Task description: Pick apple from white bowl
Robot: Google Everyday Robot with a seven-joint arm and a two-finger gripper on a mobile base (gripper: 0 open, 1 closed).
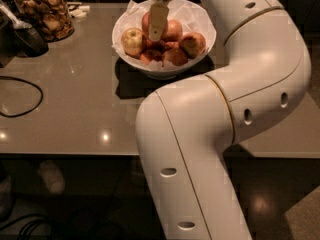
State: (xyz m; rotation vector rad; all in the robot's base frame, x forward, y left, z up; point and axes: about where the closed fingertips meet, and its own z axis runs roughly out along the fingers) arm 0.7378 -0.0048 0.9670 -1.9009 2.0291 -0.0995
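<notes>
Grey-brown glossy tabletop (75, 109) with ceiling-light glints, dark floor below its front edge. White bowl (162, 70) sits toward the back centre of the tabletop, lined with crinkled white paper (201, 17) and filled with apples. The apple (173, 30), big and red, is at the back of the pile, upper middle of the bowl. Yellow-green apple with a red blush (133, 40) on the bowl's left side, dark red apple (194, 44) on the right, smaller red-orange apples (172, 57) along the front. Gripper (155, 34) comes straight down from the top edge into the bowl, its cream tip low among the fruit, in front of the apple and overlapping it. The gripper touches the apple and holds it. Cannot tell how wide the gripper is. The large white robot arm (225, 109) fills the right and lower centre, bending from the bottom up and back over the tabletop, and leaves the bowl's right front in view. Glass jar of brown snacks (46, 15) at back left, well apart from the bowl. Dark rounded object (27, 38) just in front of the jar. Black cable (31, 106) loops on the left edge.
</notes>
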